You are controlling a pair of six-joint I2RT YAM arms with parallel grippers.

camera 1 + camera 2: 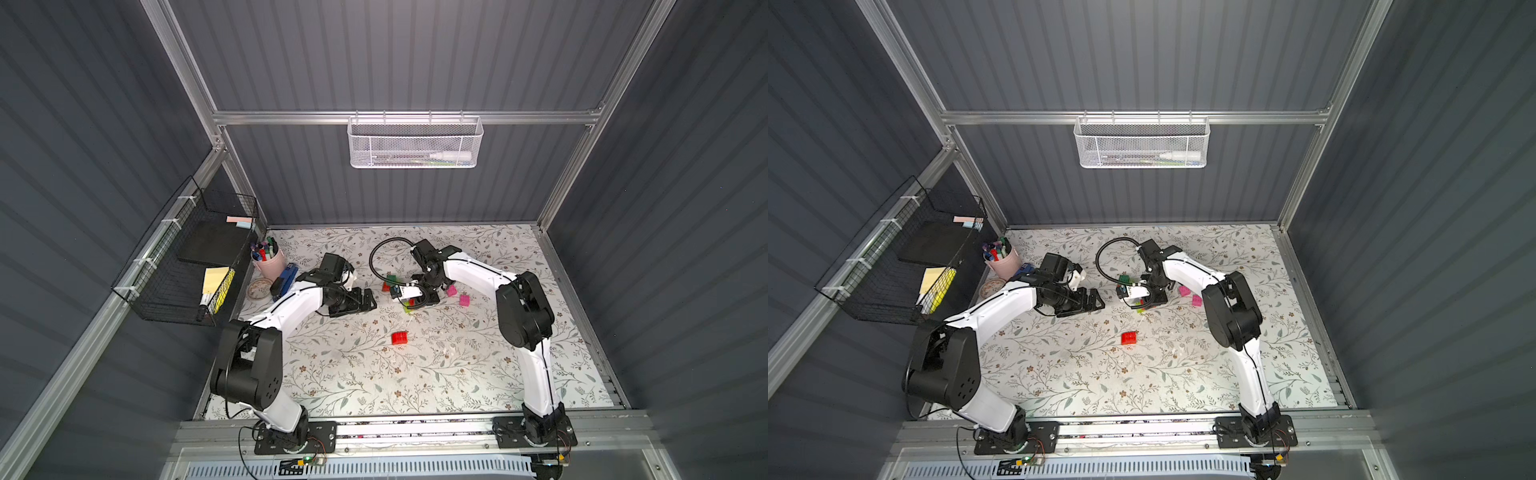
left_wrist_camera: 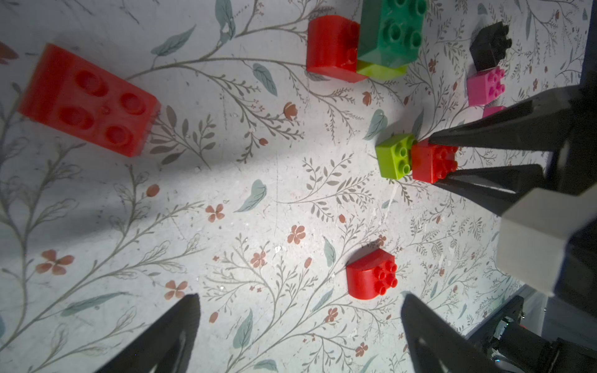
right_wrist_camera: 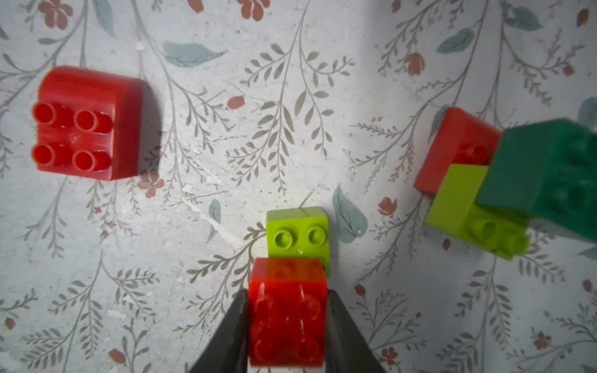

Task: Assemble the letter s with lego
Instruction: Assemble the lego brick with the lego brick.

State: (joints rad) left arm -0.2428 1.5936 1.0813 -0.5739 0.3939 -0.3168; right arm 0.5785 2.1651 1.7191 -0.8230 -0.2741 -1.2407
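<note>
Barely begun: right gripper clamps a red brick beside a lime brick, toward the desk back edge; left gripper gapes empty. One stack looks joined; pink bricks lie loose.

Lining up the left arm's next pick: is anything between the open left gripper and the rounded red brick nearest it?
Nothing visible does. Only bare mat lies between the left gripper and the rounded red brick, which sits nearer one finger.
</note>
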